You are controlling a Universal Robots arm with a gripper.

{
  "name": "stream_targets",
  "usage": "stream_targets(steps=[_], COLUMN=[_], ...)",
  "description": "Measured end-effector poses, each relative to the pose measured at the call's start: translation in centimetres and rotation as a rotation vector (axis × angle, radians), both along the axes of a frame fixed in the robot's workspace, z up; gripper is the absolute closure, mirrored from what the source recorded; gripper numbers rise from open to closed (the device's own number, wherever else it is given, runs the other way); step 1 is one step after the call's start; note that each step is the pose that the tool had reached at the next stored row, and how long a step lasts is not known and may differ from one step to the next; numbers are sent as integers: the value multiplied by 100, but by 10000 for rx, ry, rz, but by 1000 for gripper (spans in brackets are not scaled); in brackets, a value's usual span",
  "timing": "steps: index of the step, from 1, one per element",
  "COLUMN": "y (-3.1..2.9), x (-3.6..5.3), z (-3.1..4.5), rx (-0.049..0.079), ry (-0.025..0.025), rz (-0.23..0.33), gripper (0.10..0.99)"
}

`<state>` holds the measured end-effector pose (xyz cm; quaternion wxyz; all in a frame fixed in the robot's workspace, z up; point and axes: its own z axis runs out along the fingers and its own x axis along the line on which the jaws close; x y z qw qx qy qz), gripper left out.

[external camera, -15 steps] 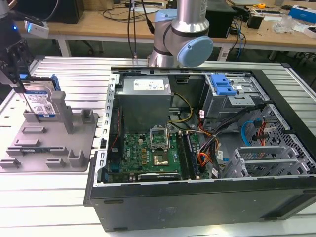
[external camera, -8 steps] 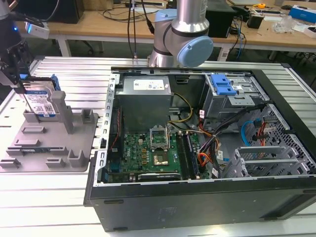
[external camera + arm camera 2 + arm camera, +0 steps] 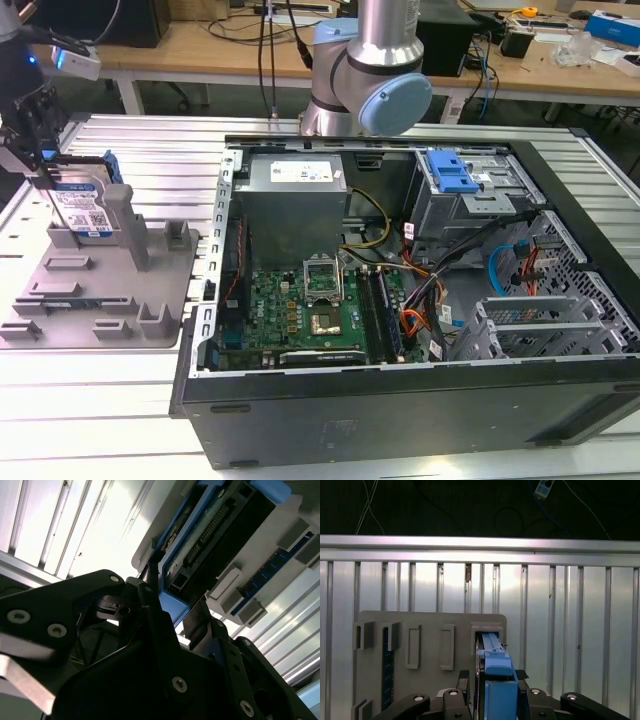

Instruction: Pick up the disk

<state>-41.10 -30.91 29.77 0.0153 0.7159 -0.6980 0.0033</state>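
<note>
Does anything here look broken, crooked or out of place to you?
Nothing looks damaged or spilled. The disk stands on its edge in the grey tray at the exterior view's left, with the gripper at it. The computer case lies open with loose cables inside, which looks deliberate rather than a fault.

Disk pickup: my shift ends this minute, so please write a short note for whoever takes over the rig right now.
Tool: sits over the blue-railed edge of the disk, as both wrist views show. Whether it grips the disk cannot be told.
Disk: stands on edge in a slot of the grey tray, at the exterior view's left.
Done: the tool is in place at the disk.
Left: the disk is not yet lifted out of the tray.
</note>
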Motion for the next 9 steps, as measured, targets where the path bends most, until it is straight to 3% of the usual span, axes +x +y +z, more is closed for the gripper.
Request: stream_targets(steps=[5, 7, 9], y=[0, 0, 0], x=[0, -1, -1], z=[-2, -4, -5], rx=[0, 0, 0], ry=[-1, -1, -1], rz=[0, 0, 0], gripper=[631, 714, 718])
